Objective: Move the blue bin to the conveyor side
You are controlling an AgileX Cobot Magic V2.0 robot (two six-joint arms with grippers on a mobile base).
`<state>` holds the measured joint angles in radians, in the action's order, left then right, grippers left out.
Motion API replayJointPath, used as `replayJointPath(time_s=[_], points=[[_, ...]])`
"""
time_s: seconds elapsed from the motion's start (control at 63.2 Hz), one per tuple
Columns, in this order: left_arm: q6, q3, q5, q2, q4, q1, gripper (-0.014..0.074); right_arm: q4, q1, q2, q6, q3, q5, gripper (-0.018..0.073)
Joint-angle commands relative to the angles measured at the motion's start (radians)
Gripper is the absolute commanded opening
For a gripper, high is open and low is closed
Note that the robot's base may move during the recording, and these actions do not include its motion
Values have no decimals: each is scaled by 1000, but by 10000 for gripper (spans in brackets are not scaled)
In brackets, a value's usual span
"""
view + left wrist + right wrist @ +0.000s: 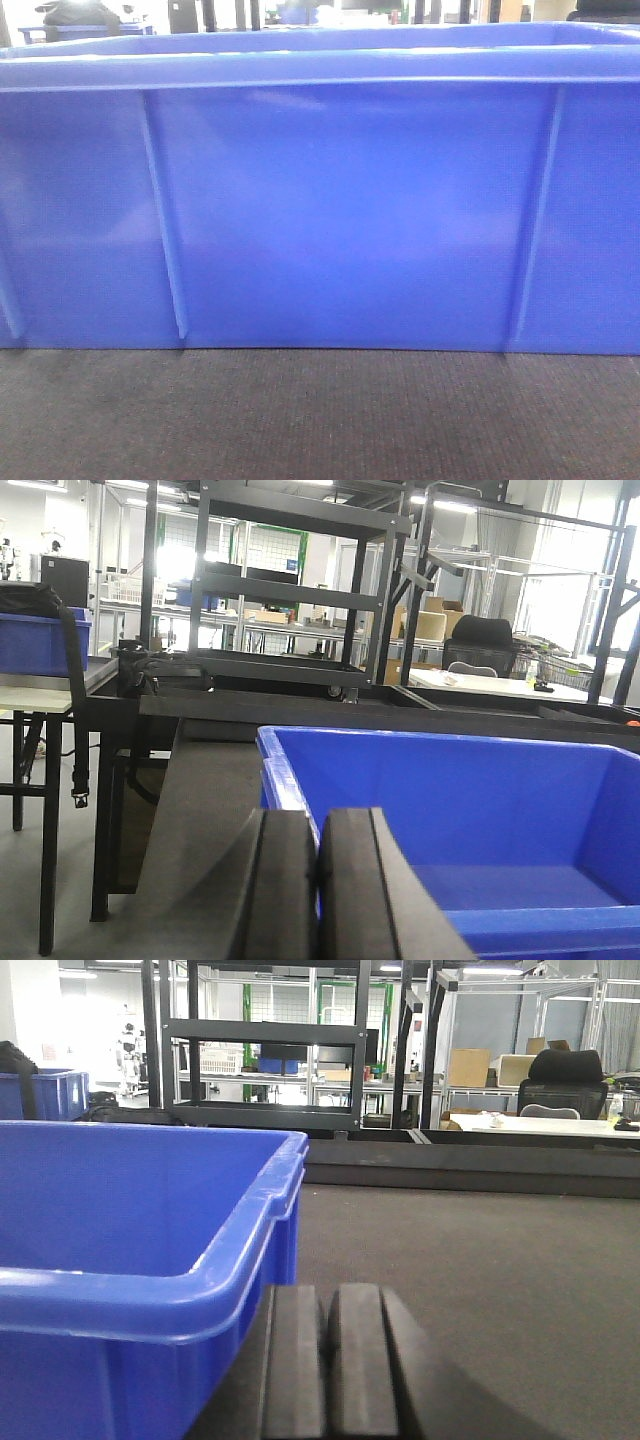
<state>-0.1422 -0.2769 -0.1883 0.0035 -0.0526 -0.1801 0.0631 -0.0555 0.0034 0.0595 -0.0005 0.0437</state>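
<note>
The blue bin point(340, 220) fills the front view, its ribbed long wall standing on the dark woven conveyor point(300, 420). In the left wrist view my left gripper point(318, 825) is shut, its black fingers level with the left wall and rim of the blue bin point(480, 810); nothing shows between the pads, and the conveyor point(210, 810) lies to their left. From the right wrist camera, my right gripper point(328, 1295) is shut and holds nothing, low over the conveyor point(470, 1260), just outside the right wall of the blue bin point(130, 1220). The bin's inside looks empty.
A raised black rail point(470, 1160) borders the belt's far edge. Black metal racks point(290, 590) stand behind it. A smaller blue crate point(35, 640) sits on a side table at the left. An office chair point(480, 640) and cardboard boxes are further back.
</note>
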Motion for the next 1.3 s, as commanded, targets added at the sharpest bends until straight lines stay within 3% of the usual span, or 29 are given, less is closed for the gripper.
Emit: replayJointPath(time_s=[0.0,0.743,0.949,1.107,1.171,1.281], points=[[0,-2,20,-4,-5,-5,-6,1,4,-3,2,0,33,-78],[0,3,20,-4,-19,0,-6,1,4,-3,2,0,33,-78],[25,86,37,-4,-34,114,-6,1,4,-3,2,0,33,-78],[142,209,166,-4,34,206,-6,1,4,-3,2,0,34,-78],[142,248,188,-4,76,225,-6,1,4,-3,2,0,34,-78],[142,277,220,-4,76,216,-6,1,4,-3,2,0,35,-78]])
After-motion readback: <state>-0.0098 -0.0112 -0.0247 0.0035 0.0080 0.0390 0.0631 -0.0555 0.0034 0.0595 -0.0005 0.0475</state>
